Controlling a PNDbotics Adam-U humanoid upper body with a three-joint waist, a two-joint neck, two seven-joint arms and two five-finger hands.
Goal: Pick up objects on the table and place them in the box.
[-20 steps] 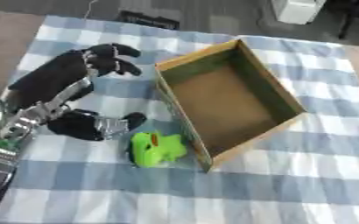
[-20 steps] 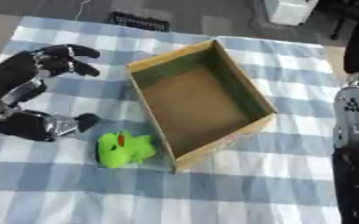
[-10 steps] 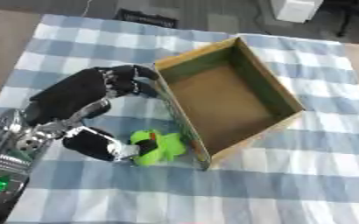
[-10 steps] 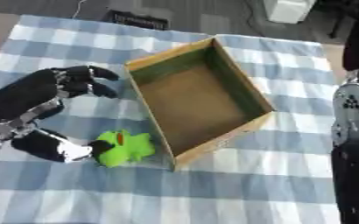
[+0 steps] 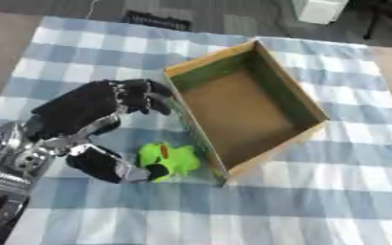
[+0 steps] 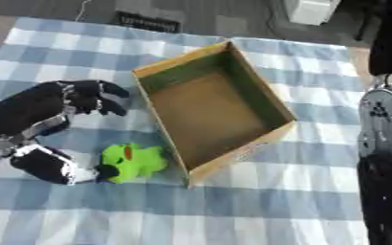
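- Lying on the blue-and-white checked tablecloth [image 5: 333, 201], a bright green toy [image 5: 170, 160] sits just beside the near left corner of the cardboard box [image 5: 241, 103], close to the box's left wall but apart from it.
- The toy is a lumpy, soft-looking shape with a small orange mark on its top; its longer side runs roughly left to right across the view, though which end is its front cannot be made out.
- The left hand [image 5: 91, 107] reaches in from the lower left, its thumb [image 5: 112, 165] touching the toy's left side while the fingers [image 5: 145, 93] arch above, curled, their tips near the box's left rim.
- The fingers do not close on the toy; only the thumb meets it, so the toy is not yet grasped.
- The box stands open and skewed, its long axis running from upper left to lower right.
- The right arm [image 6: 383, 158] shows at the right edge of the right eye view; its hand is partly in sight.
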